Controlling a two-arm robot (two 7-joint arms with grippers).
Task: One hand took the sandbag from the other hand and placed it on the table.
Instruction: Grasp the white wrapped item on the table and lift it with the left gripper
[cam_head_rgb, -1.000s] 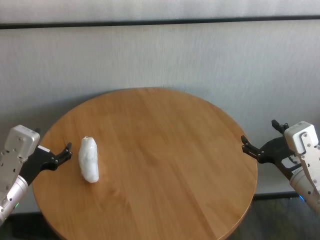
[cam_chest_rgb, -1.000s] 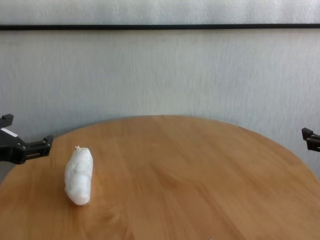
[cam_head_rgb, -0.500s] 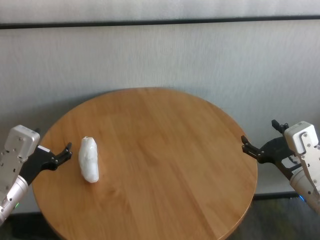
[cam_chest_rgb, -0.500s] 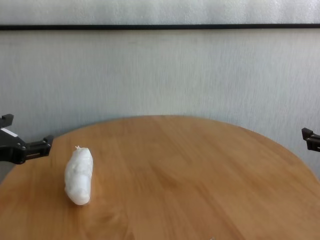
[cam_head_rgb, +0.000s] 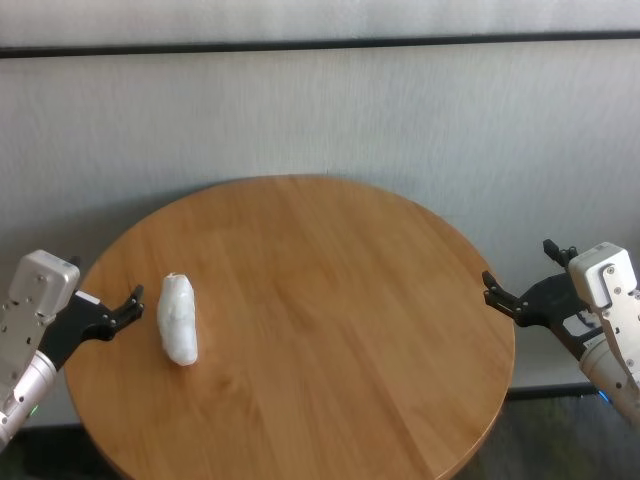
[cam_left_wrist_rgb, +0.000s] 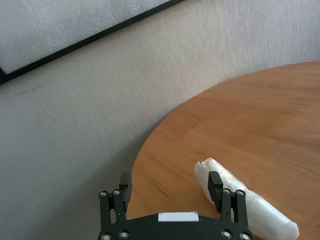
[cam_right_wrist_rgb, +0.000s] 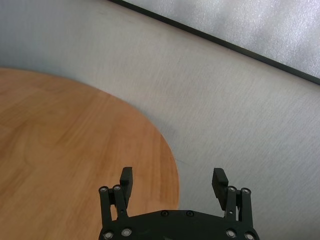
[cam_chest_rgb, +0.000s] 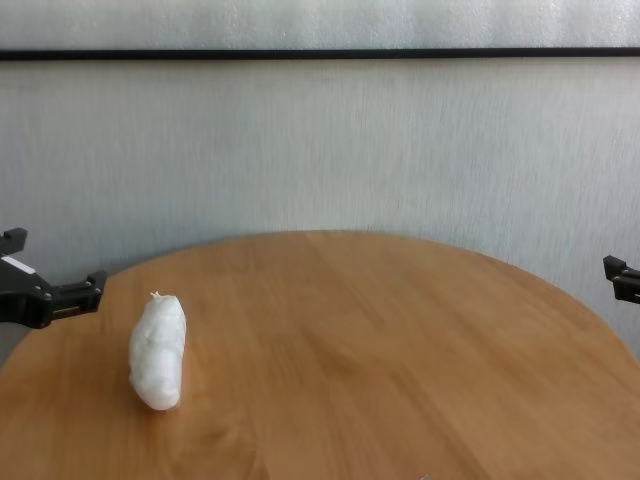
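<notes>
The white lumpy sandbag (cam_head_rgb: 178, 320) lies on the left part of the round wooden table (cam_head_rgb: 330, 300), crimped end pointing away from me, touched by nothing. My left gripper (cam_head_rgb: 105, 278), on the green-lit wrist, hovers open at the table's left edge, just left of the sandbag. The left wrist view shows its fingers (cam_left_wrist_rgb: 215, 182) spread wide and empty, the sandbag (cam_left_wrist_rgb: 250, 205) lying beside one of them. Just off the table's right edge my right gripper (cam_head_rgb: 518, 265), on the blue-lit wrist, stands open; the right wrist view shows this gripper (cam_right_wrist_rgb: 173, 175) holding nothing.
A pale grey wall (cam_head_rgb: 320, 110) with a dark horizontal strip rises close behind the table. The chest view shows the sandbag (cam_chest_rgb: 158, 352) at the left and bare tabletop (cam_chest_rgb: 380, 350) across the middle and right.
</notes>
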